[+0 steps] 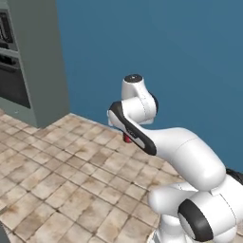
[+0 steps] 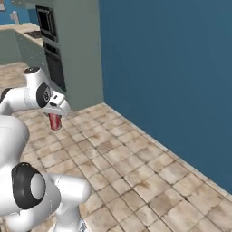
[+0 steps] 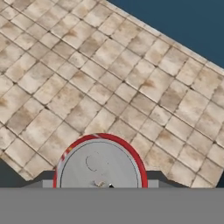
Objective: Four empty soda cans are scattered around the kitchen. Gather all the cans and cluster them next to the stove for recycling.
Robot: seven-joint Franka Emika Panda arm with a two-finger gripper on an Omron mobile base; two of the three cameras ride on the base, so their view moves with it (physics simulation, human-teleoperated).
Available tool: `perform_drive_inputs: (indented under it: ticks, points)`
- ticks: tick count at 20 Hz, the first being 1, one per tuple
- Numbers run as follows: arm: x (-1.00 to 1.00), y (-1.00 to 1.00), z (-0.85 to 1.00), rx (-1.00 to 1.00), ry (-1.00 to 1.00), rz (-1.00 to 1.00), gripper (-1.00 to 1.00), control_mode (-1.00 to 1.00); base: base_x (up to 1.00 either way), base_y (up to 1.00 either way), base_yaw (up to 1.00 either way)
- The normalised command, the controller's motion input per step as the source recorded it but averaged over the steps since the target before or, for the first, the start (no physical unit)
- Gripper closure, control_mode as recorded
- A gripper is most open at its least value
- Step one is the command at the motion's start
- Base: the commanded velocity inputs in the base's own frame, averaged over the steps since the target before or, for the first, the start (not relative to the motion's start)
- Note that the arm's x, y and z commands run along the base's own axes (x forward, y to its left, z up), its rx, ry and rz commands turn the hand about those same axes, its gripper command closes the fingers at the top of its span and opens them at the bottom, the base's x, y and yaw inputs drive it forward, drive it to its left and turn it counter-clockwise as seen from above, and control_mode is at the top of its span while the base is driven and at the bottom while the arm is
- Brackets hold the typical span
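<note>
At lower centre of the hand view: one soda can [image 3: 99, 165], red-walled, silvery top facing the camera, long axis running straight along the gripper [image 3: 99, 186], whose jaws are clamped on its sides. In the right base view, upper left, it hangs upright beneath the hand, clear of the tiled floor [image 2: 136, 167]; a stove is in frame.

Arm folded low, claw [image 2: 55, 118] pointing down, clamped on can [image 2: 55, 121].

The soda can [image 3: 100, 164] has a matt grey metal top and glossy red rim; floor tiles [image 3: 109, 87] look like mottled, perhaps rough, stone.
</note>
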Motion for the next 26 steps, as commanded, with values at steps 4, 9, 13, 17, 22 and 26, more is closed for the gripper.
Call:
perform_drive_inputs:
  ticks: [4, 9, 13, 17, 22, 26]
  points:
    - [0.0, 0.0, 0.0, 0.0, 0.0, 0.0, 1.0, 1.0, 0.63, -0.13, 0.33]
    - [0.0, 0.0, 0.0, 0.0, 0.0, 0.0, 1.0, 1.0, 0.63, -0.11, 0.33]
    - [0.0, 0.0, 0.0, 0.0, 0.0, 0.0, 1.0, 1.0, 0.62, -0.07, 0.36]
    - [0.0, 0.0, 0.0, 0.0, 0.0, 0.0, 1.0, 1.0, 0.62, -0.04, 0.37]
    - [0.0, 0.0, 0.0, 0.0, 0.0, 0.0, 1.0, 1.0, 0.63, -0.07, 0.34]
    - [0.0, 0.0, 0.0, 0.0, 0.0, 0.0, 1.0, 1.0, 0.64, -0.07, 0.34]
